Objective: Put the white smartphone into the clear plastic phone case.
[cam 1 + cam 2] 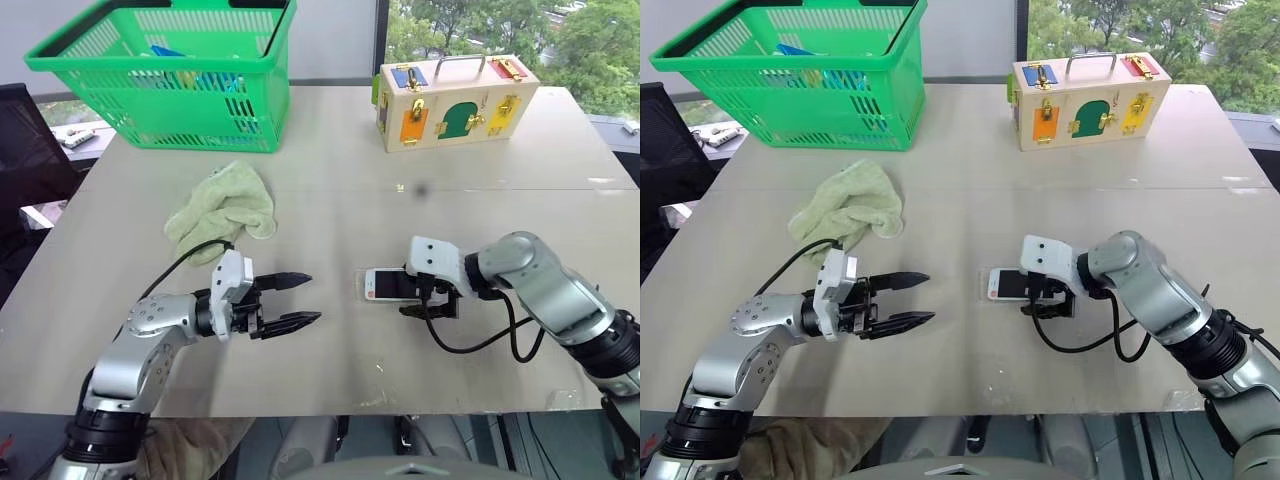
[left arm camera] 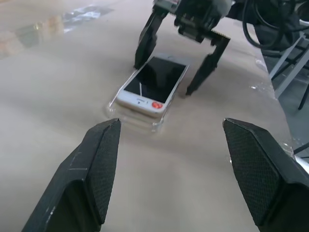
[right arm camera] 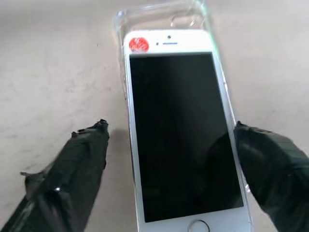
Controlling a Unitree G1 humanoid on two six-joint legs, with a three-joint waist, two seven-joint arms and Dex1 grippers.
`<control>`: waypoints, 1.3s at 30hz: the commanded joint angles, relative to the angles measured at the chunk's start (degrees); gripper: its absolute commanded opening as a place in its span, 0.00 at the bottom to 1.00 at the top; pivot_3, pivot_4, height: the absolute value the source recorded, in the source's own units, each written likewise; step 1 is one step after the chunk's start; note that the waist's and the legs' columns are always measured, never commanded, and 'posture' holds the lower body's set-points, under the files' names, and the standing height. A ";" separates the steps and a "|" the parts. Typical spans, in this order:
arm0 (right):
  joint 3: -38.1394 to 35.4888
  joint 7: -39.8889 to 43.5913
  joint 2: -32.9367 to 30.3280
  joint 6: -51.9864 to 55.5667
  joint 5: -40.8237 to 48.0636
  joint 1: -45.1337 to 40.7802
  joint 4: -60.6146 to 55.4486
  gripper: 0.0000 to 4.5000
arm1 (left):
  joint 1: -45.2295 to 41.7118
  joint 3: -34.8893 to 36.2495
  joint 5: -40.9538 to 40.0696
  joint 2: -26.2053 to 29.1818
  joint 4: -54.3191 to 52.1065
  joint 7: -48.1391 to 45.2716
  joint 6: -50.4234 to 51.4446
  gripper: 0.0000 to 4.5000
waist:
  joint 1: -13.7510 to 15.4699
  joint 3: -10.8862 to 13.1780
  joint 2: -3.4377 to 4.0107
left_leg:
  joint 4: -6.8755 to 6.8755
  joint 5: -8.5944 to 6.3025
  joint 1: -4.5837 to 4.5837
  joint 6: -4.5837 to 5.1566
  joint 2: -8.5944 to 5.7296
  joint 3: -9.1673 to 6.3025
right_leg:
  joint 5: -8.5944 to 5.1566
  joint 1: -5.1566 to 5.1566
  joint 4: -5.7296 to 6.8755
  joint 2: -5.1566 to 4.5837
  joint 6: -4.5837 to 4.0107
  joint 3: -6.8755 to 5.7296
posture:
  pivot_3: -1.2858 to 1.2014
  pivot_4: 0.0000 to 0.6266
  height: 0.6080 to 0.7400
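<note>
The left arm's black two-fingered pincer (image 1: 305, 300) hangs level, pointing toward the right arm, fingers spread wide with nothing between them. The right arm's black two-fingered pincer (image 1: 428, 297) tilts steeply downward, its fingers (image 2: 146, 41) parted.

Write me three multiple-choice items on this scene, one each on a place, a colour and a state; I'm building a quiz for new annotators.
1. Where is the white smartphone?
A. in the basket
B. on the clear plastic phone case, on the table
C. on the cloth

2. What colour is the basket?
A. green
B. red
C. blue

3. How do the right gripper fingers stand?
A. shut on the phone
B. shut, empty
C. open, either side of the phone

Answers:
1 B: the case's clear rim shows past the phone's end.
2 A: green mesh.
3 C: a gap shows between one finger and the phone.
</note>
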 commanded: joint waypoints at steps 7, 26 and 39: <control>-15.73 -4.10 -3.52 7.57 10.67 6.14 -10.77 0.55 | -6.08 -6.43 6.15 0.81 3.90 0.82 0.75 0.34 | 1.01 0.01 0.02 | 0.00 -0.01 -0.04 0.00 0.00 -0.02 | 0.00 0.00 -0.04 -0.01 0.00 -0.05 | 0.52 0.24 1.00; -13.14 -16.68 -7.77 6.41 6.65 13.74 -8.18 0.00 | -17.25 -17.34 18.31 -8.18 19.56 4.68 -4.12 0.00 | 0.81 0.01 0.02 | 0.09 0.12 -0.24 0.20 -0.01 -0.03 | 0.01 -0.08 -0.01 -0.04 0.02 -0.08 | 0.52 0.24 1.00; -5.18 -15.57 -1.52 -0.78 4.24 7.64 -1.85 0.00 | -18.20 -16.53 19.08 -10.56 17.49 8.57 -0.10 0.00 | 0.86 -0.02 0.06 | 0.22 0.13 -0.12 0.21 -0.05 -0.13 | 0.02 0.03 0.06 -0.03 0.04 -0.16 | 0.52 0.24 1.00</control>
